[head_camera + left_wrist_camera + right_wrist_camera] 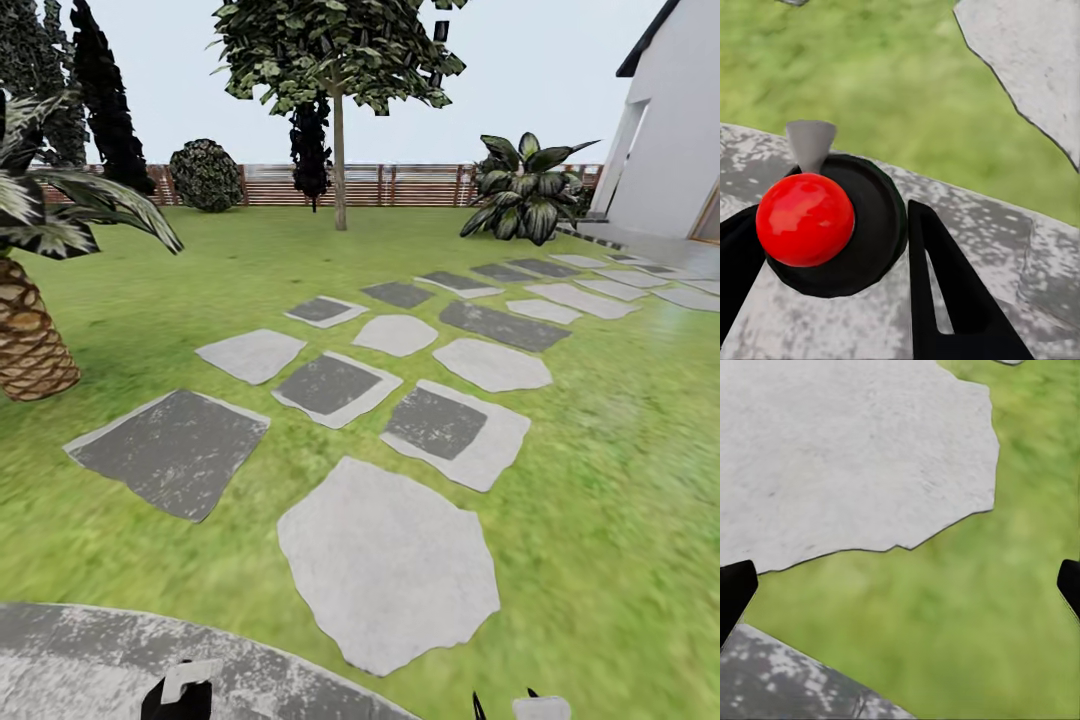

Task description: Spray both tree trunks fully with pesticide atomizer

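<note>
Atomizer (821,229) between left gripper (832,289) fingers; 1 tree (338,110) ahead.

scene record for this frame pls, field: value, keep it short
atomizer: pesticide atomizer, red top, between left gripper fingers
left grip: fingers flank the bottle, contact unclear
right gripper: open, nothing between the fingers, over lawn
ground under left gripper: grey floor
tree ahead: tree across the lawn, by the fence
path: stepping stones leading to the house
</note>
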